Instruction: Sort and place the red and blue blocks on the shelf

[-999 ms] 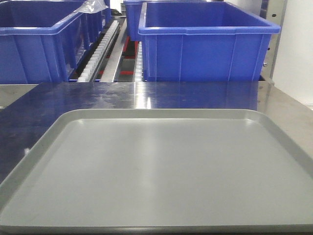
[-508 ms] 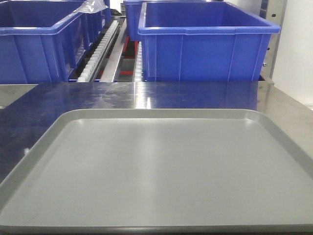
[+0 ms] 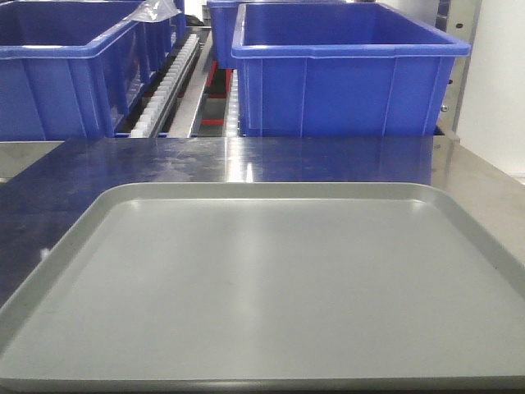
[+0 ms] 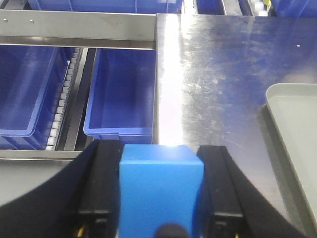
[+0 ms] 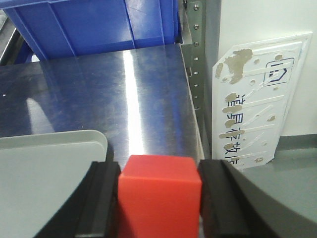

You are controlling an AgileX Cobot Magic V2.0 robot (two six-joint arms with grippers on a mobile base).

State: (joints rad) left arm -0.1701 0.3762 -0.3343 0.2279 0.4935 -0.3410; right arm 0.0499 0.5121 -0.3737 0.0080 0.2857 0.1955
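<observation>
The left pincer (image 4: pixel 160 186) was clamped on the blue block (image 4: pixel 161 196), the right pincer (image 5: pixel 159 191) on the red block (image 5: pixel 159 198); both cubes sat square in the grip.

The counter's (image 3: pixel 328 160) near part is taken up by the grey tray (image 3: pixel 262 190); a bare steel strip is left between its far rim and the far edge. Beyond that edge, passage is blocked by two large blue bins (image 3: pixel 349 90) on the shelf (image 3: pixel 197 94), with a narrow gap over the roller tracks (image 3: pixel 168 78) between. The right edge is bounded by a perforated steel upright (image 5: pixel 195 59).
</observation>
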